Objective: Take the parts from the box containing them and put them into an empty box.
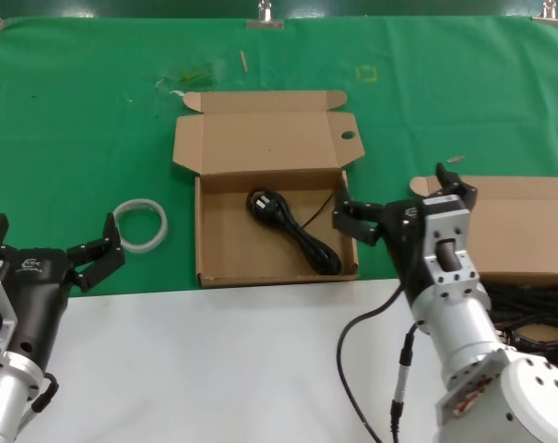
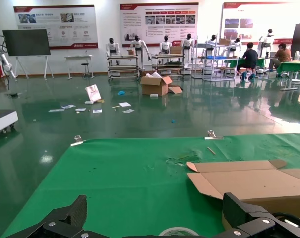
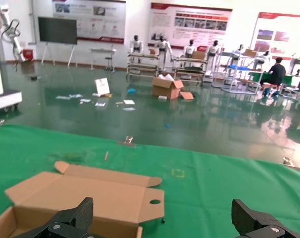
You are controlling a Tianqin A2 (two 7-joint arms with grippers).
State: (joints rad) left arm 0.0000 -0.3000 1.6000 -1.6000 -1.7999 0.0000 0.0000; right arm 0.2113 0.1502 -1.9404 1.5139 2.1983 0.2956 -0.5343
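Note:
The box with a hole [image 1: 348, 136] in its lid flap lies open at the table's middle and holds one black power cord [image 1: 292, 226]. It also shows in the right wrist view [image 3: 90, 191] and the left wrist view [image 2: 249, 181]. A second cardboard box [image 1: 523, 231] lies at the right, partly hidden by my right arm, with more black cords [image 1: 537, 309] at its near side. My right gripper [image 1: 403, 205] [image 3: 162, 220] is open and empty, between the two boxes. My left gripper [image 1: 48, 245] [image 2: 157, 218] is open and empty at the near left.
A white translucent tape ring [image 1: 140, 224] [image 2: 178, 231] lies on the green cloth [image 1: 76, 138] between my left gripper and the middle box. A white table edge [image 1: 214, 351] runs along the front. Small scraps [image 1: 191, 76] lie at the back.

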